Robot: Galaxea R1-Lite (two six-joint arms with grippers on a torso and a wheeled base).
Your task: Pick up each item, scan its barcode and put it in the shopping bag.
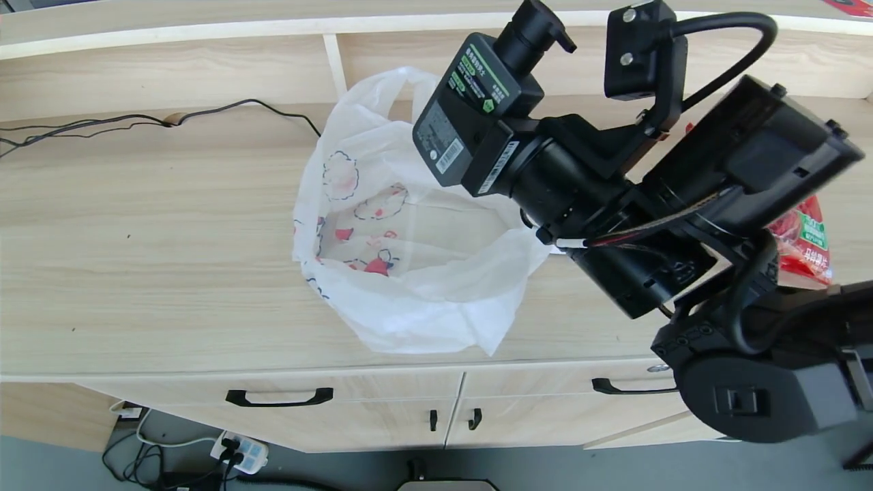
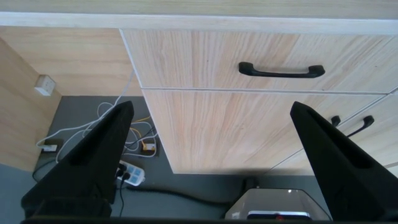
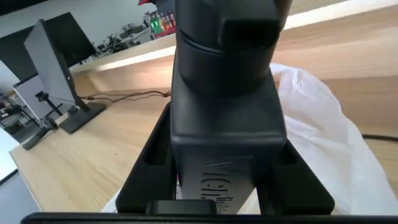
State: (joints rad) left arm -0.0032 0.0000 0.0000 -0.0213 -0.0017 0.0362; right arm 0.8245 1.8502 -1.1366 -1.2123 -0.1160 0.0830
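The right claw (image 1: pixel 525 170) is clamped on a black pump bottle, which sits gripped between its two fingers (image 3: pixel 146 180) and rises out past them, labels on its side. Just under the pump bottle and a little to the left of this claw lies the white shopping bag (image 1: pixel 409 273). It has red and blue drawings, its mouth is slumped open on the wooden worktop (image 1: pixel 136 239), and nothing can be made out inside it. From the wrist, the bag (image 3: pixel 323 118) shows directly beyond the pump bottle.

To the right of that claw, partly hidden behind the arm, a red packet (image 1: pixel 805 239) lies on the worktop, apart from the bag. Well to the claw's left, a thin black cable (image 1: pixel 204 112) trails along the back of the worktop, and farther off on that side stands a monitor (image 3: pixel 50 62).

The left claw (image 2: pixel 205 162) hangs below the worktop's edge with its fingers (image 2: pixel 87 168) spread wide and nothing between them. In front of it is a drawer front with a black handle (image 2: pixel 281 70), and below it, on the floor, a power strip (image 2: pixel 130 174) with loose wires.
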